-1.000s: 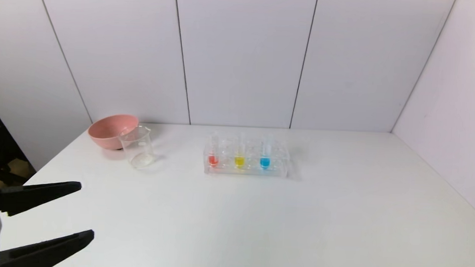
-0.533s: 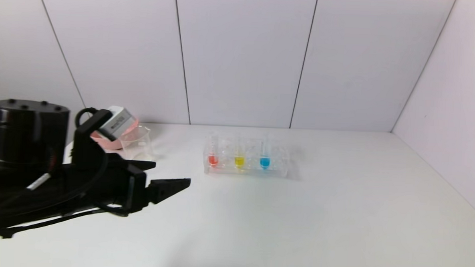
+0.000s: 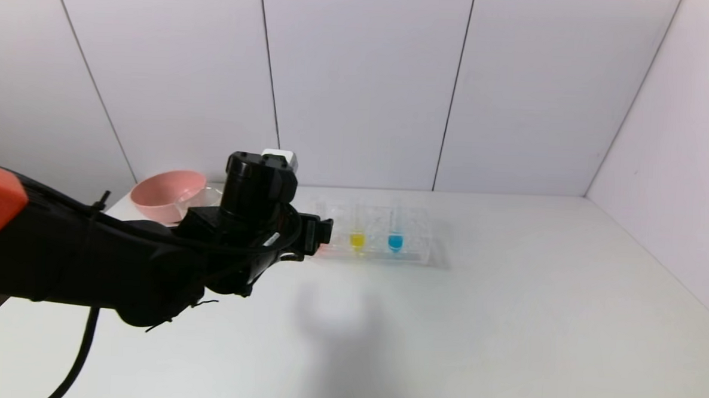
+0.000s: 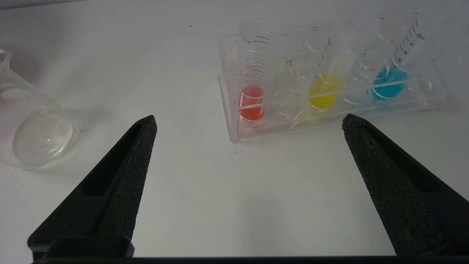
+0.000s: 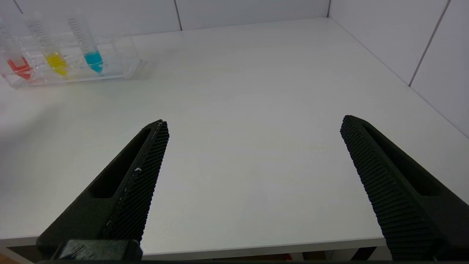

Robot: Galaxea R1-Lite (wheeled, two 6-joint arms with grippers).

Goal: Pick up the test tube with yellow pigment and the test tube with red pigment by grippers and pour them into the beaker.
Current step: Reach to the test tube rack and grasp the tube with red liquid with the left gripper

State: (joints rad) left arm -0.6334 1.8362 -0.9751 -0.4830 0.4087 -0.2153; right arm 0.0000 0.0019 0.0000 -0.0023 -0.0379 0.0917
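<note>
The left arm reaches out long and low, its wrist bent forward. The left claw (image 4: pixel 249 123) is spread wide and holds nothing. The right claw (image 5: pixel 254 126) is spread wide too, holding nothing.

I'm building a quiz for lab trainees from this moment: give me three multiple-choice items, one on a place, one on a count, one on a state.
1. Where is the left hand?
A. short of the rack, facing the test tube with red pigment
B. inside the beaker
C. over the pink bowl

2. How many tubes in the rack hold coloured liquid?
A. one
B. two
C. three

3. What state is the left hand in?
A. open, holding nothing
B. shut on a tube
C. shut on the beaker

Answers: 1 A, the left wrist view shows table between fingertips and rack. 2 C, red, yellow, blue. 3 A, its fingers stand wide apart.
</note>
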